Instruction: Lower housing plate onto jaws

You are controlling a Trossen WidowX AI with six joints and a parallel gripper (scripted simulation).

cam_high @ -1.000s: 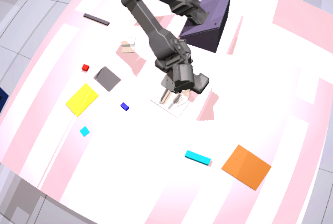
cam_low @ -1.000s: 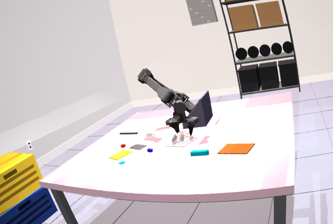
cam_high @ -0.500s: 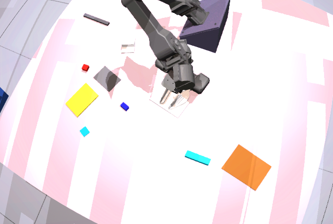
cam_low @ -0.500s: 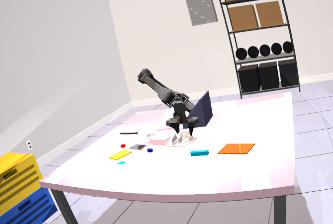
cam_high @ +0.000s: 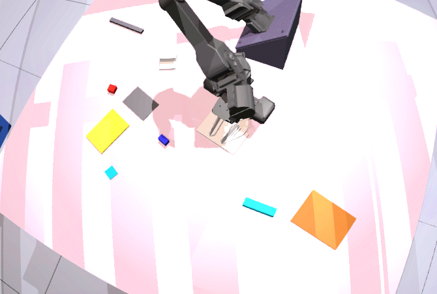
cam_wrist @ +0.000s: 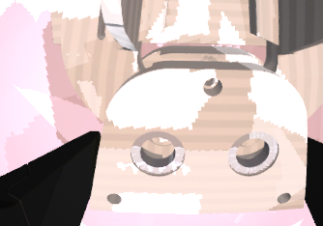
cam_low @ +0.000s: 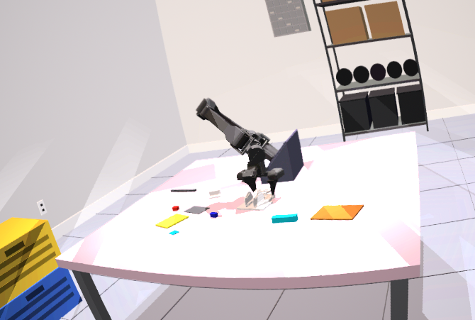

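Note:
My gripper (cam_high: 237, 126) (cam_low: 263, 192) (cam_wrist: 198, 144) is shut on the housing plate (cam_wrist: 213, 117), a pale plate with two ringed holes and a rounded far edge. The black fingers grip its two sides, low over the base. The pale base board (cam_high: 205, 129) (cam_low: 246, 208) lies on the table and carries the two upright jaws. One jaw (cam_high: 214, 128) (cam_low: 248, 199) stands beside the other jaw (cam_high: 228, 134) (cam_low: 255, 199); both extend beyond the plate in the wrist view. The jaw stubs are not clearly visible, and I cannot tell whether the plate touches them.
A small pale bracket (cam_high: 167, 64), a dark bar (cam_high: 126, 25), a red cube (cam_high: 112, 88), a grey square (cam_high: 138, 103), a yellow plate (cam_high: 107, 131) and a blue block (cam_high: 163, 139) lie left. A cyan bar (cam_high: 259, 206) and an orange plate (cam_high: 323, 219) lie toward the front right.

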